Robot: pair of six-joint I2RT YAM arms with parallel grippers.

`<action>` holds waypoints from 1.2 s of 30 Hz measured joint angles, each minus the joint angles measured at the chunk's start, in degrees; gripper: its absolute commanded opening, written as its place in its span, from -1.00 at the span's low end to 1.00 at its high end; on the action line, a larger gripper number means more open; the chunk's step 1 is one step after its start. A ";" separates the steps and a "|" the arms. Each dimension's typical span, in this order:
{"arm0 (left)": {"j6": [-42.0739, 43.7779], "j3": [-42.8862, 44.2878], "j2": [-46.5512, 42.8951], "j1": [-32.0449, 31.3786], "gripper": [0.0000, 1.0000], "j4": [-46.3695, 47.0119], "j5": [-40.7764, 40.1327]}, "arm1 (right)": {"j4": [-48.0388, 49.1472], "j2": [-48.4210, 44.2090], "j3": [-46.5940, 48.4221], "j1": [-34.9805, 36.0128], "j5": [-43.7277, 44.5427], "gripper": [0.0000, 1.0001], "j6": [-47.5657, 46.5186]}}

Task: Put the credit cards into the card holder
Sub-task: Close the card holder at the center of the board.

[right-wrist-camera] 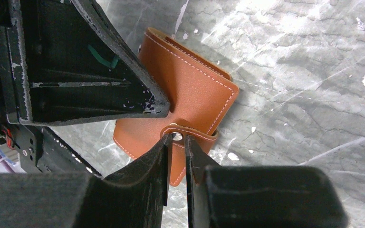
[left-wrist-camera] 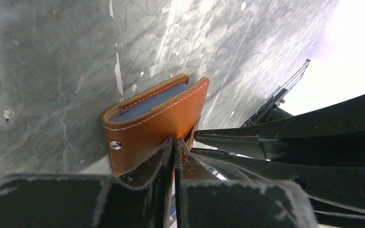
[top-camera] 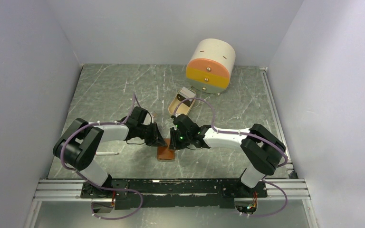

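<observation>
A thin white stick [top-camera: 107,153] lies at left on the grey marbled bench [top-camera: 114,90]. To its right, the left pincer [left-wrist-camera: 173,148] is pressed fully together. Nothing shows between its fingers, which rest against the face of the card holder [left-wrist-camera: 158,121] near its middle. The holder sits mid-bench between both arms, a bluish credit card [left-wrist-camera: 147,105] visible inside its fold. The right pincer [right-wrist-camera: 177,145] stands at a narrow gap, tips either side of the snap tab [right-wrist-camera: 192,134] — whether it grips cannot be told. Further right and back are a beige tray [top-camera: 173,107] and a round cream-and-orange drawer box [top-camera: 210,66].
</observation>
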 measured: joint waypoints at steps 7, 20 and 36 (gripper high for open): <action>-0.33 0.00 0.33 0.00 -0.79 0.96 0.02 | 0.37 0.37 0.11 0.00 -1.40 -0.61 -0.04; -1.01 0.35 -4.46 0.04 -0.55 -5.20 -3.87 | -0.24 1.05 1.27 0.11 -0.87 -0.62 0.07; 1.57 0.46 -9.16 0.74 -0.60 -15.54 -13.33 | -1.16 2.60 3.37 0.11 -0.63 -0.65 0.20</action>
